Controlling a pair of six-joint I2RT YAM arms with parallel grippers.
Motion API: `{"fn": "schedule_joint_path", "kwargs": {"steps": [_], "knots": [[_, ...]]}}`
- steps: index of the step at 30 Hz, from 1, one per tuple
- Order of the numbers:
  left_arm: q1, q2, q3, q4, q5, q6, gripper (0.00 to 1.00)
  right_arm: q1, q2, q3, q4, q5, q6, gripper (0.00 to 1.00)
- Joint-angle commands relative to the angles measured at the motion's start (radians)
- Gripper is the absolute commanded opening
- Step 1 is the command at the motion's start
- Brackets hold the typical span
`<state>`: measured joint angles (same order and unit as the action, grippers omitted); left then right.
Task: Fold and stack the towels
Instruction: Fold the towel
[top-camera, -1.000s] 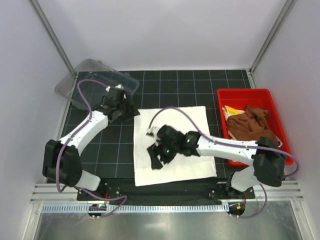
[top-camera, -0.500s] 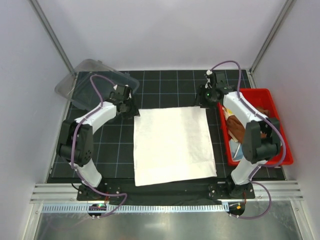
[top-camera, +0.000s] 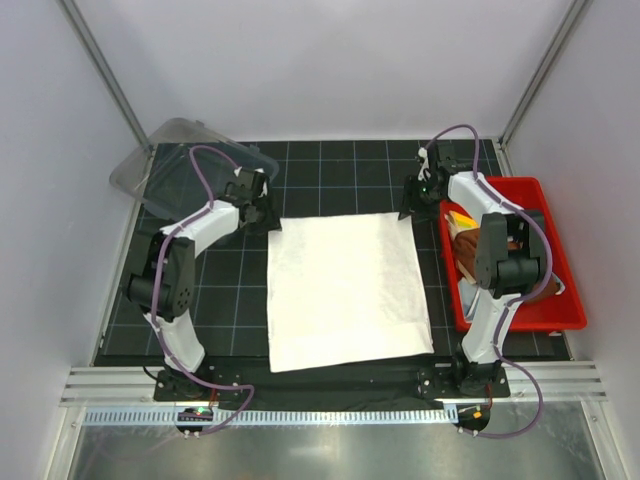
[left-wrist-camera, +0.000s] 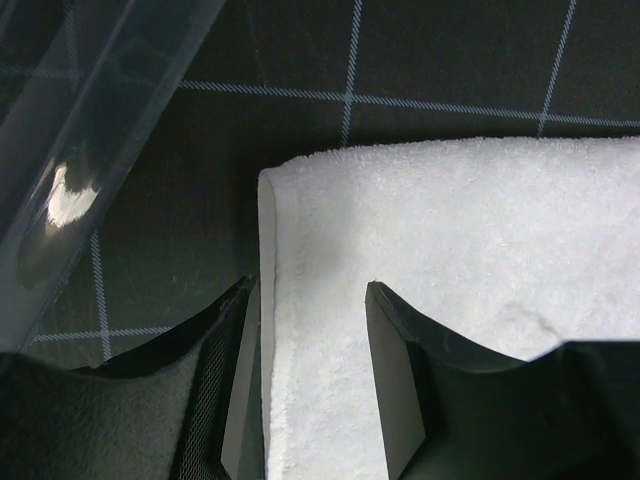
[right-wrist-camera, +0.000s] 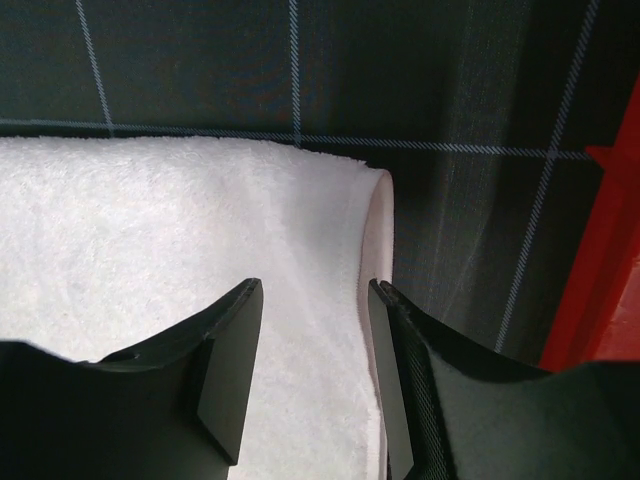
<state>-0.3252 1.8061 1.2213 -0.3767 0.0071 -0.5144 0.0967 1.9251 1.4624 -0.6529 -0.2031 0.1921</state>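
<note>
The cream-white towel (top-camera: 345, 290) lies spread flat in the middle of the desk (top-camera: 200, 300). The left pincer (left-wrist-camera: 308, 290) is lowered at the towel's far-left corner, jaws apart, with the towel's left edge running between them. The right pincer (right-wrist-camera: 315, 287) straddles the far-right corner the same way, jaws apart. A rust-brown towel (top-camera: 466, 252) sits in the red bin (top-camera: 520, 320) along the desk's right edge.

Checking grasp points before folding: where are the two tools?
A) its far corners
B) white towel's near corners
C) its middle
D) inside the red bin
A: the left tool and right tool each straddle a far corner of the white towel, away from the arm bases, fingers apart.
</note>
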Motion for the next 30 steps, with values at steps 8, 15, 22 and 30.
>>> {"fn": "schedule_joint_path", "kwargs": {"steps": [8, 15, 22, 30], "knots": [[0.005, 0.019, 0.009, 0.044, -0.018, 0.036, 0.51, -0.011, 0.021, -0.001, 0.03, -0.064, -0.025, 0.54], [0.003, 0.042, 0.007, 0.07, 0.042, 0.03, 0.48, -0.022, 0.025, -0.007, 0.039, -0.088, -0.019, 0.54], [0.003, 0.056, 0.01, 0.078, 0.042, 0.03, 0.46, -0.025, 0.037, -0.01, 0.052, -0.088, -0.02, 0.54], [0.003, 0.065, 0.011, 0.081, 0.04, 0.028, 0.47, -0.025, 0.054, 0.001, 0.033, -0.064, -0.029, 0.59]]}}
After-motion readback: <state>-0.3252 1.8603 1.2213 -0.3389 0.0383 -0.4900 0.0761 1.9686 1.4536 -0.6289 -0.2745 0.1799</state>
